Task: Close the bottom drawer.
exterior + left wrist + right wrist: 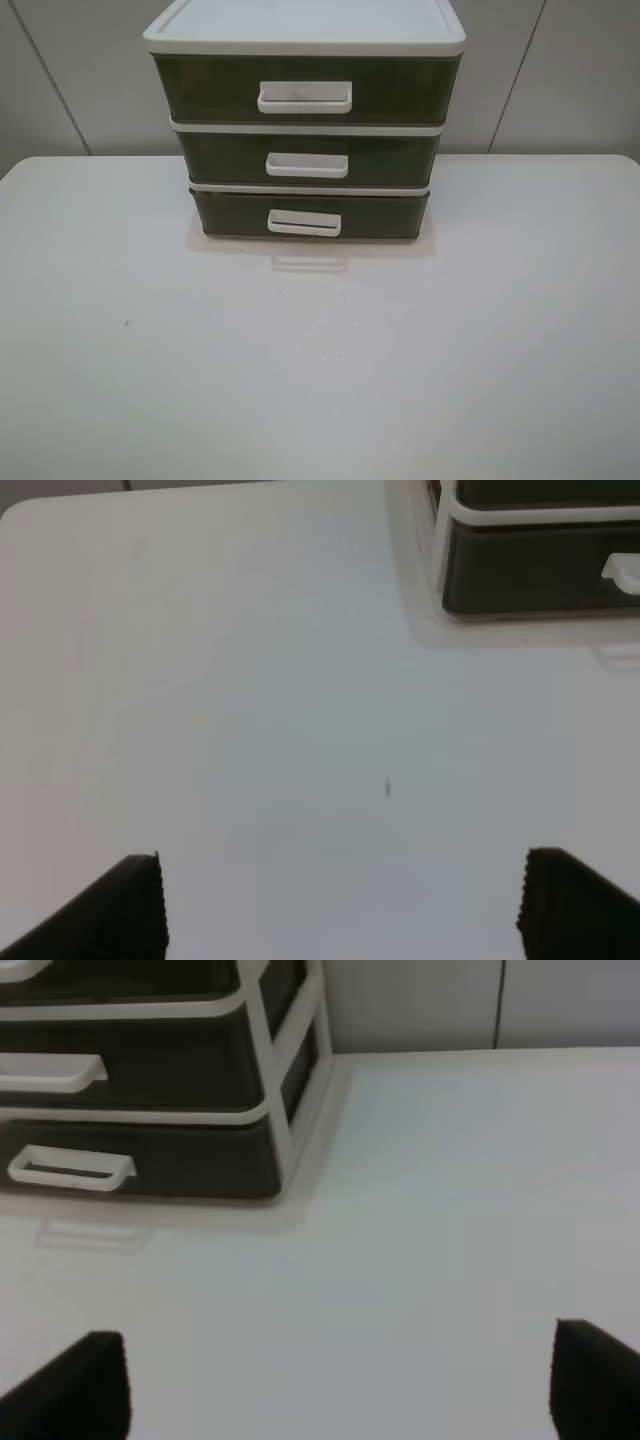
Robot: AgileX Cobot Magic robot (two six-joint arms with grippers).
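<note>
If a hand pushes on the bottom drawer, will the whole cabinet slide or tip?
The bottom drawer looks like thin rigid plastic, so it is probably stiff and light. The cabinet stands on a smooth white table, so it may slide backward. A push this low seems unlikely to tip it.

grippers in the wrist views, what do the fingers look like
Only fingertips show. The left gripper has two black fingers with fine ribbed edges on the inner faces. The right gripper has two matte black, blocky fingers. No cables, markings or arm links are in view.
</note>
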